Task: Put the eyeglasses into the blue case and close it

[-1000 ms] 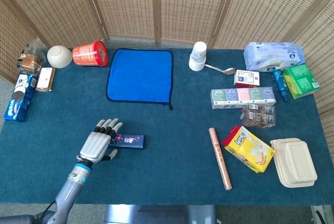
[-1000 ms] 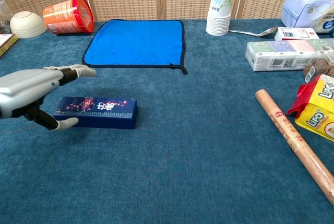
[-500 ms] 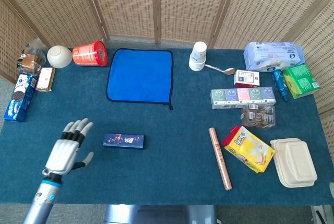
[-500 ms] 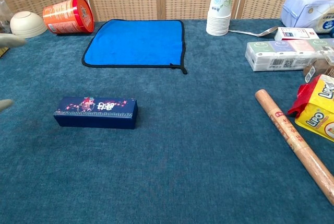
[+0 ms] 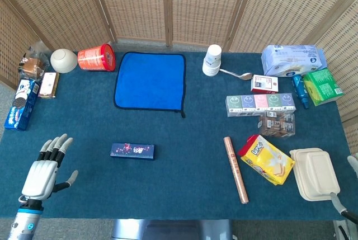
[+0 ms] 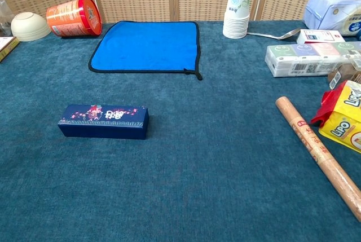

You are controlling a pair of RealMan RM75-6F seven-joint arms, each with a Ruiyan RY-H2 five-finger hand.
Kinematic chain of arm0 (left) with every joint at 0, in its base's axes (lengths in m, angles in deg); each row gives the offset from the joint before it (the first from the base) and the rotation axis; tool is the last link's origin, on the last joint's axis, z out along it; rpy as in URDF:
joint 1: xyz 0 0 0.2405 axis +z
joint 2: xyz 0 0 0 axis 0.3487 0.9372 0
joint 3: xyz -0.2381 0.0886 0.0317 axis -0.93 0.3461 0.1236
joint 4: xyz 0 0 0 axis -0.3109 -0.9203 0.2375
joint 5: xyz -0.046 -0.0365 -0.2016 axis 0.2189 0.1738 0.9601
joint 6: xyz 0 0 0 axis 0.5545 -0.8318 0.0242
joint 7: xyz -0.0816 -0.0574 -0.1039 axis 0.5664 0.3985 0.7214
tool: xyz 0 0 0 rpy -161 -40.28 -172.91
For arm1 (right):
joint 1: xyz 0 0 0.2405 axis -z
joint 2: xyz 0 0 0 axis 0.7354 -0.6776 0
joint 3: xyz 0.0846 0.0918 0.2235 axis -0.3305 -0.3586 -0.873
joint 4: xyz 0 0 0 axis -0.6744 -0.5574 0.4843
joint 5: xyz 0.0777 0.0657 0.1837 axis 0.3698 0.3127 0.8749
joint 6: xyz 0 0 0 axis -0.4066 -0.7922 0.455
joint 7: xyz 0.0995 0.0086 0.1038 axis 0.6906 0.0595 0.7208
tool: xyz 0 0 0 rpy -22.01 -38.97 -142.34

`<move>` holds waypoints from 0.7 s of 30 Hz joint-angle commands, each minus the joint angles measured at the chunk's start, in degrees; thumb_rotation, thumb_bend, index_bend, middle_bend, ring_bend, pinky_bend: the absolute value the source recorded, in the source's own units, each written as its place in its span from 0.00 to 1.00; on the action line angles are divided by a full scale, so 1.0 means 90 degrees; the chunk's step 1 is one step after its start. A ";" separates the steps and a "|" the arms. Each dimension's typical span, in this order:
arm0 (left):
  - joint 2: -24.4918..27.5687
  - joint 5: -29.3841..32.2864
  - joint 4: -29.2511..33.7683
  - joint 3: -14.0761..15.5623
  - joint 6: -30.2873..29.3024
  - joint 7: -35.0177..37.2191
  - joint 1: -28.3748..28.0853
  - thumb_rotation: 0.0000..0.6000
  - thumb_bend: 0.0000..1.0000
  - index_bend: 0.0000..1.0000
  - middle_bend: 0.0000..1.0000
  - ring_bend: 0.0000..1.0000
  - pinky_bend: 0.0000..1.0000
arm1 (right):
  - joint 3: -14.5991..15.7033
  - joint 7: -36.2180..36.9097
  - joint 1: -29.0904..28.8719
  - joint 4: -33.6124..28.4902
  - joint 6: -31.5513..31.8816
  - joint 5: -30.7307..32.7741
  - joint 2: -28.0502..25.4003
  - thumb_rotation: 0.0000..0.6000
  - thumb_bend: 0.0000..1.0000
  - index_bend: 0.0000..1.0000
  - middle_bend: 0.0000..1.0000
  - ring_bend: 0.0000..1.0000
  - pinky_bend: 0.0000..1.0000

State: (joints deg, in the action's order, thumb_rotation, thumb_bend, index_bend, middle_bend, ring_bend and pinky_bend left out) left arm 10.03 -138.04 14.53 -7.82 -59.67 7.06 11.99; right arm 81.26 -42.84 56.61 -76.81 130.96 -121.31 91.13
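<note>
The dark blue case [image 5: 132,151] lies flat on the table with its lid down, left of centre; the chest view shows it as a long printed box [image 6: 104,121]. No eyeglasses show in either view. My left hand [image 5: 46,170] hovers at the front left corner, well to the left of the case, with fingers spread and nothing in it. Only a sliver of my right hand [image 5: 352,164] shows at the far right edge, beside the takeaway box; how its fingers stand is hidden. Neither hand appears in the chest view.
A blue cloth [image 5: 150,80] lies behind the case. A red can [image 5: 96,58], a bowl [image 5: 64,60] and snack packs stand at the back left. Paper cups [image 5: 212,60], a brown roll [image 5: 236,169], a yellow snack bag [image 5: 267,159] and a takeaway box [image 5: 315,174] crowd the right.
My left hand has drawn back from the case toward the front left corner and left the chest view. A bit of my right hand has come in at the right edge.
</note>
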 commanded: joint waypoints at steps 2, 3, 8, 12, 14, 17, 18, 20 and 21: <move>0.0090 -0.0008 0.0018 -0.0016 -0.0002 0.0069 0.0077 0.90 0.31 0.02 0.00 0.00 0.00 | 0.0173 -0.0216 -0.0103 -0.0164 -0.0287 -0.0101 -0.0130 1.00 0.32 0.00 0.03 0.00 0.14; 0.0129 -0.0012 0.0032 -0.0014 0.0002 0.0089 0.0104 0.89 0.31 0.02 0.00 0.00 0.00 | 0.0196 -0.0295 -0.0132 -0.0226 -0.0364 -0.0093 -0.0168 1.00 0.32 0.00 0.03 0.00 0.14; 0.0217 -0.0033 0.0038 -0.0017 -0.0008 0.0137 0.0172 0.89 0.31 0.02 0.00 0.00 0.00 | 0.0260 -0.0424 -0.0175 -0.0325 -0.0523 -0.0053 -0.0221 0.99 0.32 0.00 0.03 0.00 0.12; 0.0289 -0.0044 0.0051 -0.0047 -0.0042 0.0195 0.0239 0.89 0.31 0.02 0.00 0.00 0.00 | 0.0325 -0.0494 -0.0206 -0.0338 -0.0616 -0.0055 -0.0204 0.97 0.32 0.00 0.04 0.00 0.12; 0.0333 -0.0069 0.0070 -0.0043 -0.0043 0.0213 0.0266 0.89 0.31 0.02 0.00 0.00 0.00 | 0.0380 -0.0548 -0.0217 -0.0324 -0.0681 -0.0072 -0.0201 0.95 0.32 0.00 0.04 0.00 0.12; 0.0400 -0.0118 0.0118 -0.0037 -0.0081 0.0242 0.0320 0.89 0.31 0.02 0.00 0.00 0.00 | 0.0469 -0.0604 -0.0222 -0.0332 -0.0795 -0.0069 -0.0225 0.94 0.32 0.00 0.04 0.00 0.12; 0.0413 -0.0137 0.0126 -0.0037 -0.0105 0.0260 0.0340 0.89 0.31 0.02 0.00 0.00 0.00 | 0.0482 -0.0615 -0.0225 -0.0341 -0.0809 -0.0071 -0.0231 0.94 0.32 0.00 0.04 0.00 0.12; 0.0440 -0.0169 0.0133 -0.0030 -0.0157 0.0276 0.0396 0.89 0.31 0.02 0.00 0.00 0.00 | 0.0500 -0.0654 -0.0233 -0.0351 -0.0817 -0.0079 -0.0216 0.94 0.32 0.00 0.04 0.00 0.12; 0.0451 -0.0177 0.0136 -0.0017 -0.0182 0.0289 0.0437 0.89 0.31 0.02 0.00 0.00 0.00 | 0.0502 -0.0684 -0.0243 -0.0357 -0.0823 -0.0081 -0.0195 0.94 0.32 0.00 0.04 0.00 0.12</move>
State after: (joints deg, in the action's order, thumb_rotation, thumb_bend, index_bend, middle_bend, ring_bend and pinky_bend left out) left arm 13.97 -139.51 15.71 -8.06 -61.14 9.55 15.70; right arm 85.74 -48.88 54.49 -79.97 123.60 -122.01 89.27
